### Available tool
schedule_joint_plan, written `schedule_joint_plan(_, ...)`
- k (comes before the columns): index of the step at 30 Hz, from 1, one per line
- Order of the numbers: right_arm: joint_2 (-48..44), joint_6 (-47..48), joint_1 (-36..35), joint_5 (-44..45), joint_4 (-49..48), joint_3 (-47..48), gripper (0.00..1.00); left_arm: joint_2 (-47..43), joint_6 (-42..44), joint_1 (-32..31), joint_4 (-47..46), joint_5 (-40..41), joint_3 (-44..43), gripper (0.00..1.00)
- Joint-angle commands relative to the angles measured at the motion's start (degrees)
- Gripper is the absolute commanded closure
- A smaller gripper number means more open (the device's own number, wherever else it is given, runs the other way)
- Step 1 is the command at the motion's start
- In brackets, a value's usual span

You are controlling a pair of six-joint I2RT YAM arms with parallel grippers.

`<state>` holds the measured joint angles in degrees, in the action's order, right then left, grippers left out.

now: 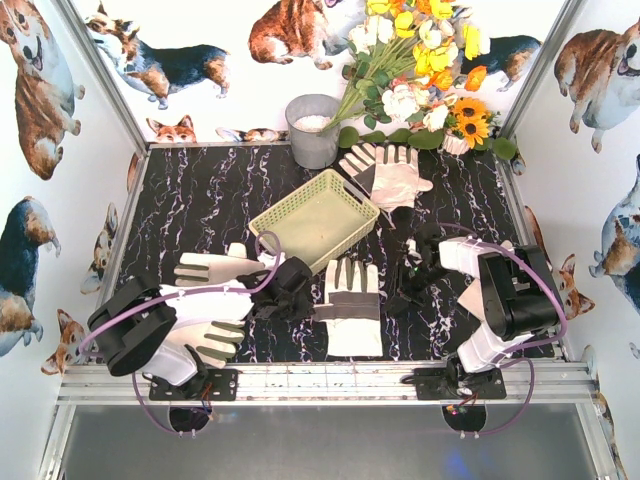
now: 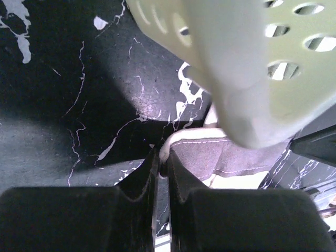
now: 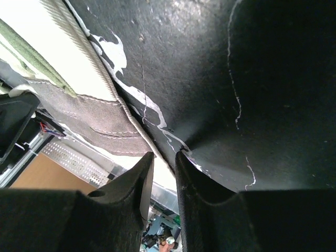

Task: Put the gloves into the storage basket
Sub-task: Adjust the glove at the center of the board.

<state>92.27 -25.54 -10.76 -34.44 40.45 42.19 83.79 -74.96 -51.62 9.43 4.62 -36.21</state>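
Gloves (image 1: 352, 308) all lie on the desk (image 1: 200, 200) around the empty storage basket (image 1: 315, 218), while left pincer (image 1: 285, 290) grips the nearest glove and right pincer (image 1: 418, 268) sits narrow, holding nothing.

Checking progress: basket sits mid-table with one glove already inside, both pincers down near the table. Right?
Not quite. The top external view shows the basket empty; no glove is inside. The nearest glove lies on the table in front of it. The rest holds: the basket is mid-table and the left pincer and right pincer are low.
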Motion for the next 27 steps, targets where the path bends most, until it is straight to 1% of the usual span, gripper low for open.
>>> schedule_joint_plan(1, -2.4, 0.2, -0.3, 2.3, -1.5, 0.2, 0.73, 1.4, 3.5, 0.1, 8.2, -0.3, -3.8, 1.00)
schedule_joint_plan(4, -5.4, -0.1, -0.3, 2.5, -0.4, 0.2, 0.68, 1.0, 5.2, 0.1, 9.9, 0.3, -5.9, 1.00)
schedule_joint_plan(5, -6.4, -0.2, -0.3, 2.8, 0.2, 0.5, 0.66, 1.0, 5.7, 0.1, 10.8, 0.6, -6.4, 0.92)
schedule_joint_plan(6, -7.5, -0.2, -0.3, 3.0, 1.0, 0.9, 0.64, 1.0, 6.1, 0.1, 12.0, 0.8, -8.4, 0.79)
schedule_joint_plan(7, -8.5, -0.3, -0.3, 3.2, 1.9, 1.5, 0.61, 1.0, 6.6, 0.1, 13.4, 1.1, -9.9, 0.71)
schedule_joint_plan(8, -9.7, -0.3, -0.3, 3.4, 2.8, 2.3, 0.59, 1.0, 7.2, 0.1, 15.2, 1.5, -11.2, 0.64)
schedule_joint_plan(12, -14.6, -0.5, -0.3, 4.8, 7.3, 5.9, 0.51, -1.6, 8.9, -0.2, 23.2, 4.2, -15.5, 0.47)
schedule_joint_plan(14, -17.0, -0.8, -0.3, 5.5, 8.9, 7.3, 0.48, -4.0, 9.0, -0.2, 27.4, 5.9, -16.7, 0.40)
schedule_joint_plan(16, -19.0, -1.0, -0.2, 5.9, 10.2, 8.6, 0.47, -6.9, 8.5, -0.2, 31.7, 7.6, -17.3, 0.38)
schedule_joint_plan(19, -21.4, -1.4, -0.1, 6.0, 12.1, 10.2, 0.46, -11.5, 5.6, 0.2, 39.8, 10.9, -17.7, 0.38)
schedule_joint_plan(21, -22.9, -1.9, 0.0, 6.1, 13.0, 10.8, 0.45, -14.6, 4.2, 2.5, 45.7, 12.0, -16.7, 0.39)
schedule_joint_plan(24, -25.0, -2.6, 0.1, 6.0, 13.9, 11.6, 0.45, -19.6, 5.0, 9.8, 49.4, 11.2, -13.5, 0.39)
schedule_joint_plan(25, -25.6, -2.9, 0.2, 6.0, 14.3, 12.0, 0.45, -21.8, 5.5, 13.9, 50.3, 11.2, -12.4, 0.39)
schedule_joint_plan(27, -26.8, -3.3, 0.3, 6.2, 15.3, 12.8, 0.44, -24.6, 6.6, 20.2, 51.6, 12.0, -10.6, 0.39)
